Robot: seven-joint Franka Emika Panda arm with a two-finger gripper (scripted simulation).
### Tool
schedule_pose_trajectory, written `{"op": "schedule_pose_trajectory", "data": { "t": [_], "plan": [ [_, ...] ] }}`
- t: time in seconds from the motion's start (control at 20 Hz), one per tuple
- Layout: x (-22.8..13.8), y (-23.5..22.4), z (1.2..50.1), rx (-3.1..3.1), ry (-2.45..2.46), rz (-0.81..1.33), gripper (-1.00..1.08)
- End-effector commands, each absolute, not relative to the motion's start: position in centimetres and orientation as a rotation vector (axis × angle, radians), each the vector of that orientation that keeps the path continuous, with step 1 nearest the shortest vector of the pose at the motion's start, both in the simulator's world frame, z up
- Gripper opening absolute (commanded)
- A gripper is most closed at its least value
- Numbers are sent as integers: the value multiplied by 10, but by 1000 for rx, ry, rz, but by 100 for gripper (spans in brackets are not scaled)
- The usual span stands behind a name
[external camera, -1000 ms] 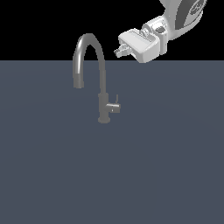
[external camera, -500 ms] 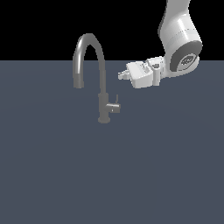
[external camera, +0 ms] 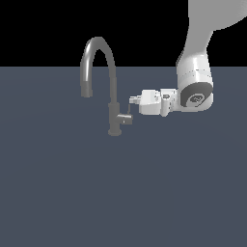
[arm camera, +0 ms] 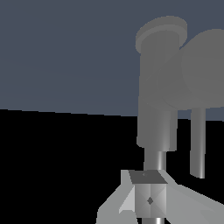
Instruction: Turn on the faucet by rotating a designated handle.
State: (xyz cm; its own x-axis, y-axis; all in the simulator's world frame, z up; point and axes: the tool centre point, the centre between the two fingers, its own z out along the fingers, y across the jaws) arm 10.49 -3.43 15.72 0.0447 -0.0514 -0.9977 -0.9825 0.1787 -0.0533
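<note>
The faucet (external camera: pixel 114 103) stands upright on its small round base, its arched spout curving over to the exterior view's left. The handle (external camera: pixel 126 119) is a short stub projecting from the lower body toward the exterior view's right, with a thin pin rising from it. My gripper (external camera: pixel 132 100) reaches in level from the exterior view's right, fingertips right at the top of that pin; whether they touch it I cannot tell. In the wrist view the fingers (arm camera: pixel 148 199) sit pressed together with nothing between them, pointing at the faucet (arm camera: pixel 157 109), with the handle (arm camera: pixel 205 74) and pin beside it.
A flat dark grey-blue surface (external camera: pixel 120 193) carries the faucet and stretches across the whole lower scene. The white arm (external camera: pixel 195 87) comes down from the upper part of the exterior view's right. Black background lies above the surface's far edge.
The gripper has come down from beside the upper part of the spout's arch to the level of the handle's pin. The faucet and handle have not moved.
</note>
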Motion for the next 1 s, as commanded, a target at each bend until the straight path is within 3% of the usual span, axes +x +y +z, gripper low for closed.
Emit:
{"op": "schedule_pose_trajectory", "data": {
  "t": [0.0, 0.55, 0.95],
  "plan": [
    [107, -33, 147, -1084, 1299, 1024, -100],
    [109, -31, 137, -1037, 1310, 1032, -100],
    [90, -26, 144, -1036, 1310, 1032, -100]
  ]
}}
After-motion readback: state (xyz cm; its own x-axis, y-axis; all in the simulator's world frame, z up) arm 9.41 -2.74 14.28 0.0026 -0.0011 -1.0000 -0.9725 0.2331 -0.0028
